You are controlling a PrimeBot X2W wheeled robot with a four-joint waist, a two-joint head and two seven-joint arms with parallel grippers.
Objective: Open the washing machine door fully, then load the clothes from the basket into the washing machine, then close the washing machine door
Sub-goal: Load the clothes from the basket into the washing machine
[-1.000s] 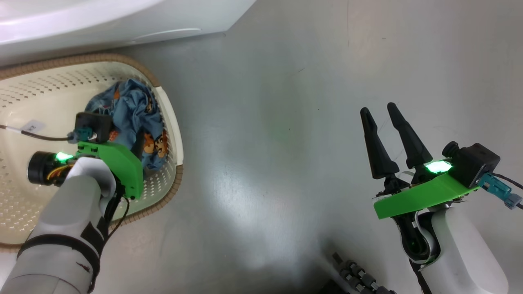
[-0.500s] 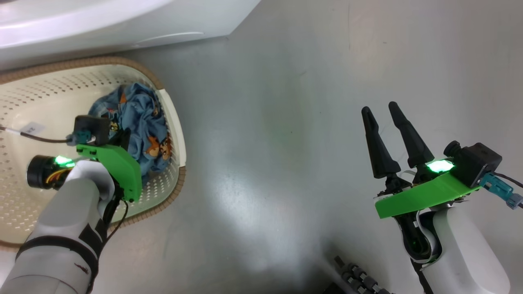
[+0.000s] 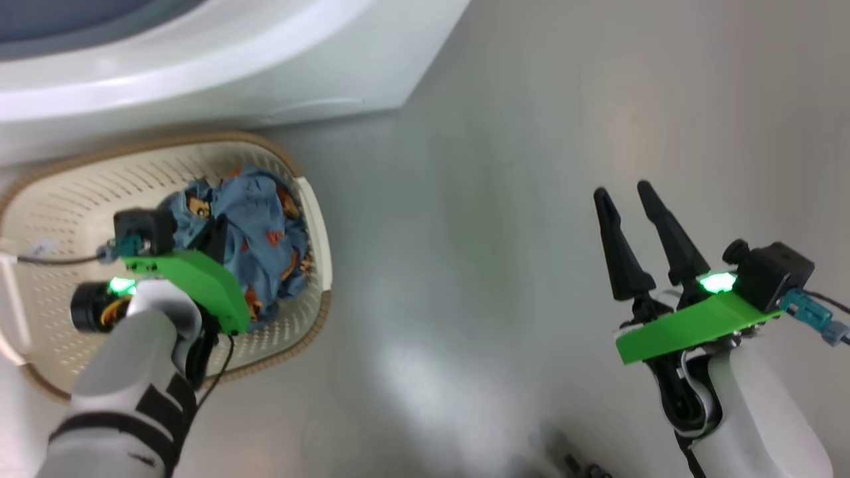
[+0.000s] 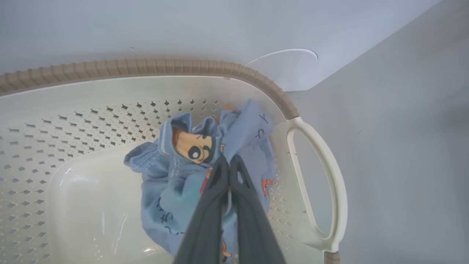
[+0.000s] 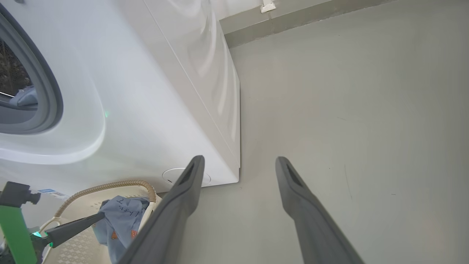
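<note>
The basket stands on the floor against the front of the washing machine. At its right end lies a bunched heap of blue bear-print clothes. My left gripper reaches down into the basket. In the left wrist view its fingers are pressed together, shut on a fold of the clothes. My right gripper hangs open over bare floor to the right, holding nothing. The right wrist view shows the machine's grey gasket and the held clothes. The washing machine door is out of view.
Grey floor spreads between the basket and my right arm. The basket's cream side handle sits just right of the clothes. A wall skirting runs behind the machine. Something blue-grey lies inside the drum opening.
My left gripper has closed on the blue clothes and the bundle has bunched up around the fingers. The head view has tilted, showing more of the machine. The right gripper stays open.
</note>
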